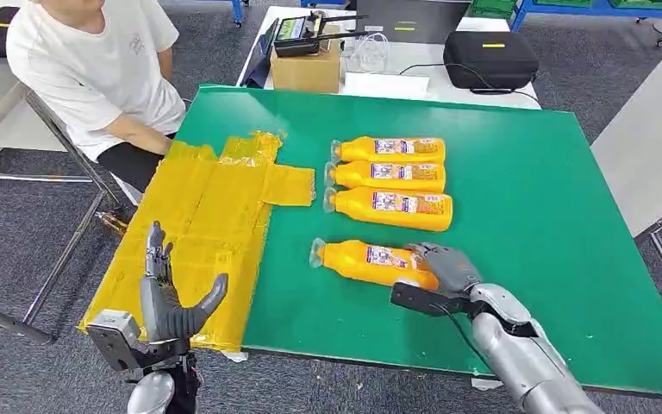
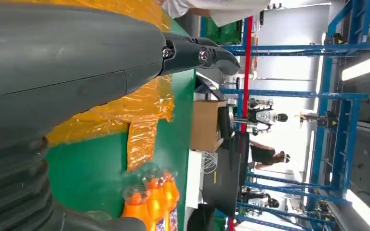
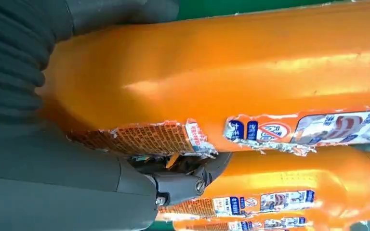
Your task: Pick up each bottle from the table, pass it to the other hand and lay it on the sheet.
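Nearest the table's front edge, an orange bottle (image 1: 371, 261) lies on its side on the green table (image 1: 534, 198), clear cap pointing toward nine o'clock, set apart from the other bottles. The right hand (image 1: 442, 267) sits over its base end, fingers curled around the body; in the right wrist view a finger (image 3: 183, 185) tucks under the torn label of this bottle (image 3: 221, 82), so the hand has hold of it while it lies on the table.

At twelve o'clock from it, three more orange bottles (image 1: 390, 183) lie side by side, touching or nearly so, caps also toward nine o'clock.

At nine o'clock from the bottles, the yellow sheet (image 1: 198, 233) is spread crumpled over the table's left part and hangs past the front edge. The left hand (image 1: 168, 297) hovers over the sheet's front corner, at about eight o'clock from the held bottle, fingers upright and spread, thumb out to the side, holding nothing.

Beyond the sheet, at eleven o'clock, a person (image 1: 95, 69) in a white shirt sits by the table. Past the far edge stand a cardboard box (image 1: 306, 65) and a black case (image 1: 490, 59).
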